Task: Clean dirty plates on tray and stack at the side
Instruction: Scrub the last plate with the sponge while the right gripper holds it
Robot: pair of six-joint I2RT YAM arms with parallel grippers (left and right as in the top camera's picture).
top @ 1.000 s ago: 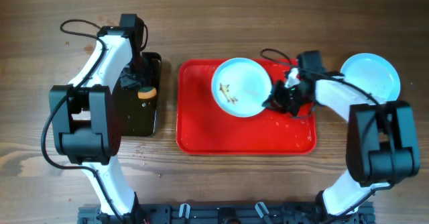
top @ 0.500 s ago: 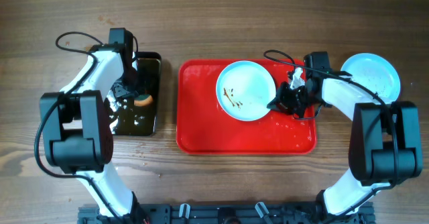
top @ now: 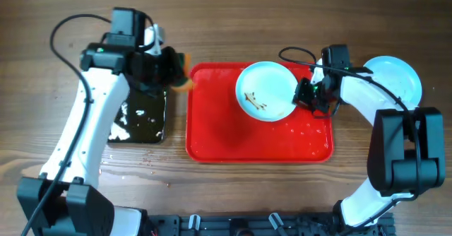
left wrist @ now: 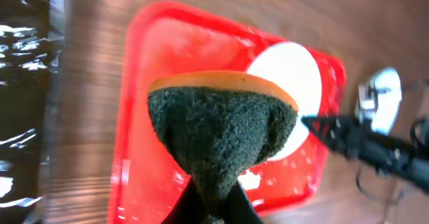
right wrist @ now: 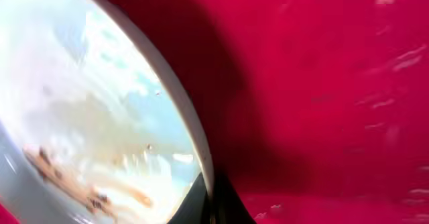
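Two white robot arms work over a brown wooden bench (top: 233,10), seen from above. The left arm (top: 85,133) reaches in from the lower left. The right arm (top: 360,98) bends in from the lower right.

A red tray (top: 219,126) lies in the middle of the bench. Its long axis runs left to right, and water beads dot its right part. A black pan (top: 138,123) lies to its left, just apart from it. The pan's long axis runs near to far, and its inside is wet and shiny.

Two plates show. The dirty plate (top: 272,84) sits over the tray's far right part, its far edge overlapping the tray's far rim. A brown smear (top: 254,102) marks its lower left. The right jaws are clamped on this plate's right rim. The right wrist view shows the rim pinched between the fingertips, with a dark shadow on the red tray beside it. Whether the plate is tilted cannot be told. The second plate (top: 399,70) lies on the bench right of the tray, partly hidden behind the right arm.

The left jaws are closed on a sponge (left wrist: 221,137), held over the tray's far left corner. In the left wrist view its dark green scrub face fills the middle. Its orange layer is on the far side, towards the tray and the dirty plate.
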